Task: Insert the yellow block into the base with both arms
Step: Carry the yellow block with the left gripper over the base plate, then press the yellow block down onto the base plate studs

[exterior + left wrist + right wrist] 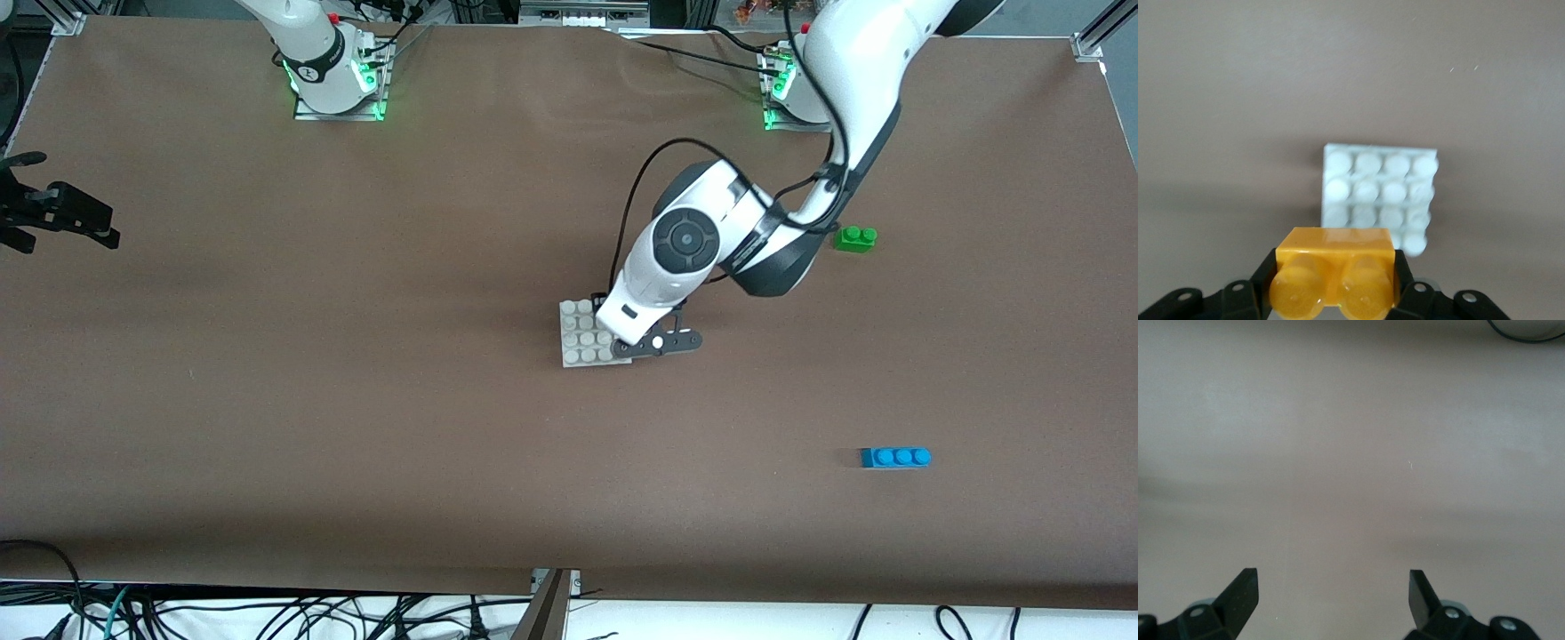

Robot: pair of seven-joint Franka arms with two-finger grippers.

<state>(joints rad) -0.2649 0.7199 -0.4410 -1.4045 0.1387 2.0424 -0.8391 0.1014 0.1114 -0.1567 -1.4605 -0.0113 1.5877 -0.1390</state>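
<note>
The left gripper [1331, 293] pinches the yellow block [1333, 280] well above the table, still moving toward the base [585, 334]; pressing it on remains. The right gripper [1331, 597] waits spread over bare table at the right arm's end

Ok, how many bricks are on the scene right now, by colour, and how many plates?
Yellow brick: 1, held in the left gripper
Green brick: 1
Blue brick: 1
White studded plate: 1
Total: 4
</note>
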